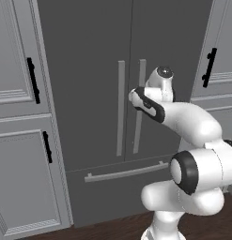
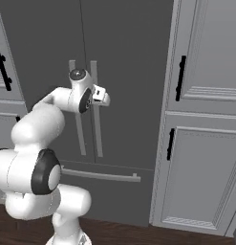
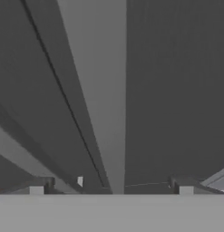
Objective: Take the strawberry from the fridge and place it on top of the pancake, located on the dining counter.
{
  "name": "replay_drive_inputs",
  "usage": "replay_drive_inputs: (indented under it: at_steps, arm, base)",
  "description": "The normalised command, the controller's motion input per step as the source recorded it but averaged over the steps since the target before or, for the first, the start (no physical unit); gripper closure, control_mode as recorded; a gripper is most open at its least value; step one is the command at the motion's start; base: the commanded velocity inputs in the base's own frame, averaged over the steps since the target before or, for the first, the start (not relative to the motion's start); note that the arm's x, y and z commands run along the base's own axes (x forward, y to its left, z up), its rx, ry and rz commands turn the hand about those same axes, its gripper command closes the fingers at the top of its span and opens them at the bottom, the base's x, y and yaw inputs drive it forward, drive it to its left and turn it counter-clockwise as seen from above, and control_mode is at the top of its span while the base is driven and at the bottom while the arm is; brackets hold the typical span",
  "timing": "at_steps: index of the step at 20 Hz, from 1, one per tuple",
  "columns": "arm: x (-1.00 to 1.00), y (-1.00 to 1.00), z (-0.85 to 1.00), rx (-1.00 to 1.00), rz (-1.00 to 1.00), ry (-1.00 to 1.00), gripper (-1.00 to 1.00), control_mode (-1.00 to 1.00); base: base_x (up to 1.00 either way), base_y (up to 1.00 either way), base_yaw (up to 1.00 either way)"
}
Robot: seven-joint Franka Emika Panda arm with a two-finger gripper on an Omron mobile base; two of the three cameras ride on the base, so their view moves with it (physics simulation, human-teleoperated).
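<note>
The fridge [image 1: 98, 84] stands directly ahead of the robot, tall and dark grey, with both upper doors closed and the bottom drawer [image 1: 122, 187] shut below them. Two long light-grey vertical bar handles [image 1: 120, 108] run side by side along the centre seam where the doors meet; a horizontal bar handle [image 2: 100, 174] crosses the drawer front.

The gripper [image 3: 111, 183] is raised to handle height, just in front of the right door's handle [image 3: 102, 90]. In the hand view this pale bar runs up the picture between the two finger tips [image 3: 37, 188], which stand wide apart, one on either side of it. The claw is spread fully and holds nothing. Whether a tip touches the bar cannot be told. In the right base view the hand [image 2: 98, 95] sits just in front of the two vertical handles.

To the left of the fridge are light-grey panelled cabinets [image 1: 19, 140] with black handles [image 1: 33, 79]. To the right stands a matching cabinet column [image 2: 205, 119], also with black handles [image 2: 180, 79]. The floor [image 2: 138, 234] at the foot of the fridge is dark wood.
</note>
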Motion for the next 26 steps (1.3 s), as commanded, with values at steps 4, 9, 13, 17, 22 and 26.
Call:
replay_drive_inputs:
  at_steps: [4, 9, 13, 17, 22, 26]
  arm:
    - [0.38, -0.01, -0.09, 0.0, -0.01, -0.11, -1.0, -1.0]
    - [0.39, -0.2, -0.21, 0.0, 0.01, -0.26, -1.0, -1.0]
    - [0.42, -0.16, -0.02, 0.0, 0.0, -0.14, -1.0, -1.0]
    - [0.47, 0.0, 0.0, 0.0, 0.0, 0.0, -1.0, -1.0]
    - [0.29, 0.0, 0.0, 0.0, 0.0, 0.01, 1.0, -1.0]
    - [-0.32, -0.11, 0.01, 0.0, -0.01, 0.0, 1.0, -1.0]
  base:
    - [0.0, 0.0, 0.0]
    - [0.0, 0.0, 0.0]
    - [0.0, 0.0, 0.0]
    - [0.0, 0.0, 0.0]
    - [0.0, 0.0, 0.0]
    - [0.0, 0.0, 0.0]
